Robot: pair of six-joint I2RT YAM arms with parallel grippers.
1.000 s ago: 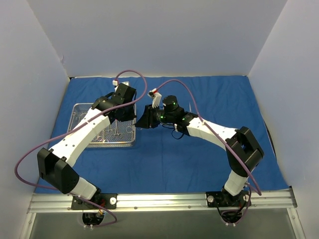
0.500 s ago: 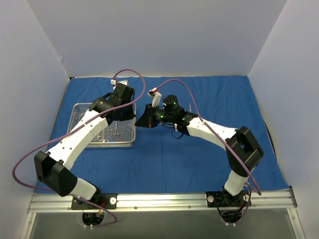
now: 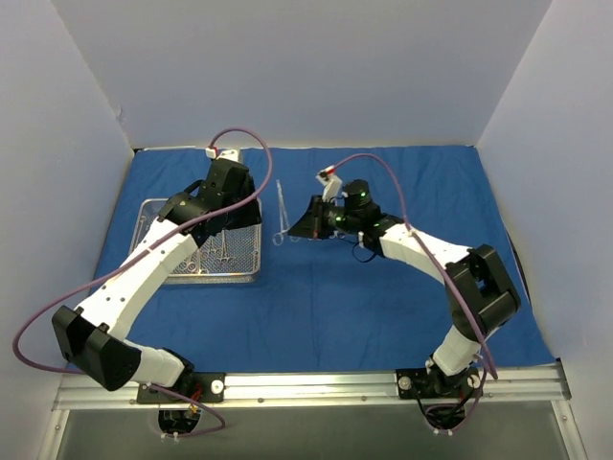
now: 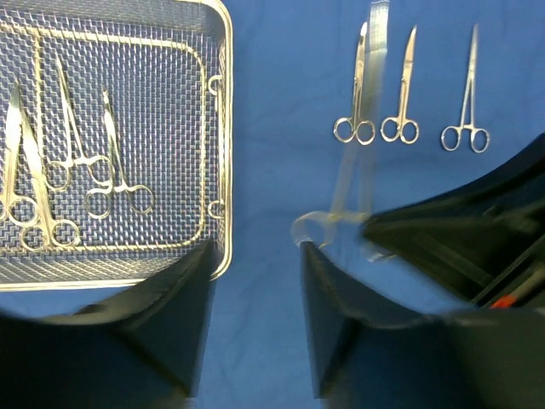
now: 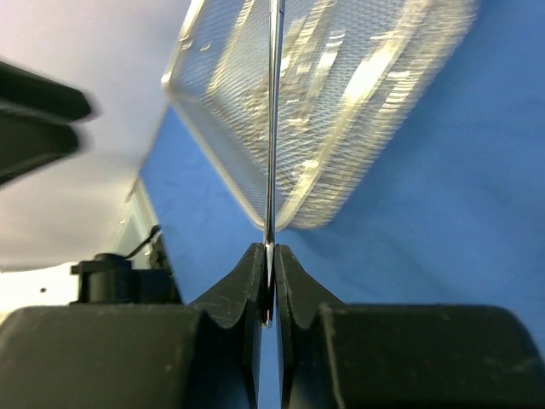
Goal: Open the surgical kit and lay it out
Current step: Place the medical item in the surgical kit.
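No text, label, brand, number or sign can be read in any view. In the top view, the white piece on the left cable [image 3: 220, 153], upper left of centre, and the white piece on the right cable [image 3: 330, 175], near the middle, are too small to show any marking.
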